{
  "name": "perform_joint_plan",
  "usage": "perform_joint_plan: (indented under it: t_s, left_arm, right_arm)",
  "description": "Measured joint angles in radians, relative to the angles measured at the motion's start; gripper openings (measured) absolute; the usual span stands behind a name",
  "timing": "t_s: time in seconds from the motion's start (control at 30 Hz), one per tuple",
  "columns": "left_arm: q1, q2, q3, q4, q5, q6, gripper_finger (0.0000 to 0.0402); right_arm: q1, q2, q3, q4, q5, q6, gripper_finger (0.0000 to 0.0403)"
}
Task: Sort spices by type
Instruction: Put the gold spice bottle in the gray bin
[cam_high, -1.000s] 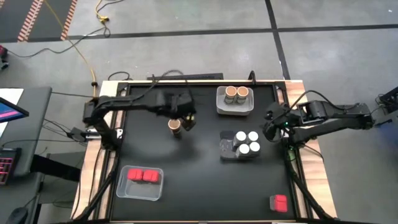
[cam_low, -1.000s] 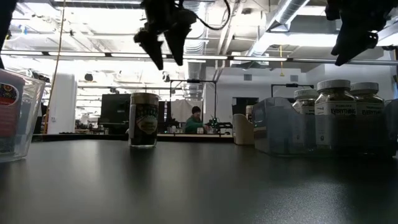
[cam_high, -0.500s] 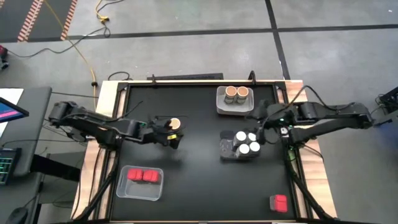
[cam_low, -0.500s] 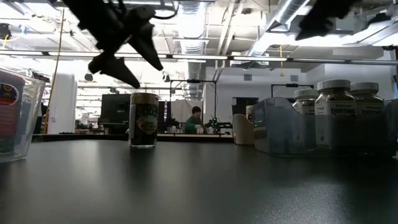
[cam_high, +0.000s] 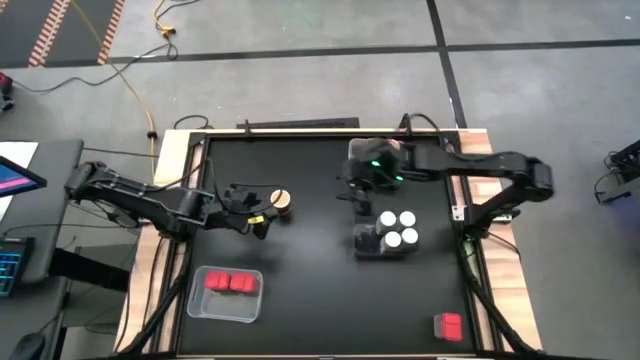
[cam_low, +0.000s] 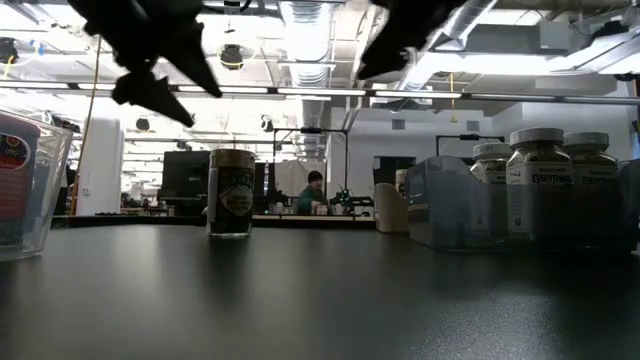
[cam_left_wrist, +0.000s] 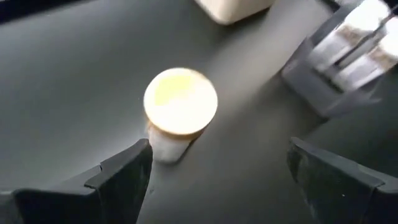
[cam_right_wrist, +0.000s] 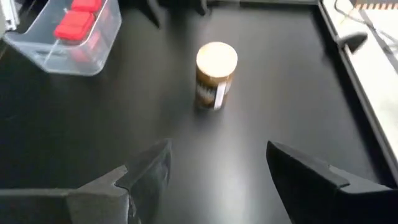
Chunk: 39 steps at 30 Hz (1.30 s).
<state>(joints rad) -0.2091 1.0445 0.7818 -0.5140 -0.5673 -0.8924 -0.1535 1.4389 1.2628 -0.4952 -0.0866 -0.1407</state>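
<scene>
Cork-topped jar (cam_high: 282, 202), upright, brown-labelled

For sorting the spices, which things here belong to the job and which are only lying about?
Belong to the job:
- cork-topped jar standing alone
- four white-lidded jars
- two red boxes in a clear tray
- red box by the table corner

Lying about:
- yellow cable on the floor

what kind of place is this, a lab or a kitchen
Most likely a robotics lab or workshop, not a kitchen: the black table stands on a bare grey concrete floor, exposed ceiling ducts run overhead, and a person sits at a workstation in the open hall behind.
</scene>
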Motion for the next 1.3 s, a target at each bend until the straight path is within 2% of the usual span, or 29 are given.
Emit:
perform_joint_plan:
  t_s: [0.2,0.3,0.43,0.63,0.7,0.87,1.07,1.2,1.3]
  left_arm:
    - [-0.021,0.012,0.000,-0.155,0.004,-0.040,0.0355]
    - [-0.010,0.061,-0.001,-0.166,0.004,0.014,0.0355]
    - [0.014,0.142,-0.001,-0.174,0.018,0.078,0.0355]
    - [0.065,0.235,-0.001,-0.157,0.027,0.237,0.0355]
    - [0.092,0.253,-0.006,-0.104,0.059,0.303,0.0355]
    - [0.166,0.261,-0.094,0.185,0.221,0.446,0.0355]
    - [0.224,0.260,-0.159,0.244,0.276,0.509,0.0355]
    - [0.255,0.260,-0.197,0.345,0.291,0.588,0.0355]
    - [0.292,0.261,-0.200,0.346,0.301,0.616,0.0355]
  right_arm:
    - [-0.013,0.198,0.198,-0.053,-0.003,-0.018,0.0292]
    - [-0.013,0.256,0.247,-0.089,-0.003,-0.018,0.0292]
    - [-0.013,0.300,0.272,-0.143,-0.003,-0.018,0.0292]
    - [-0.013,0.300,0.274,-0.160,-0.003,-0.018,0.0292]
    - [-0.013,0.297,0.273,-0.160,-0.003,-0.018,0.0292]
    - [-0.013,0.294,0.274,-0.157,-0.003,-0.011,0.0292]
    - [-0.013,0.294,0.273,-0.177,-0.003,0.009,0.0292]
    - [-0.013,0.294,0.273,-0.182,-0.003,0.009,0.0292]
    - [-0.013,0.294,0.273,-0.182,-0.003,0.010,0.0292]
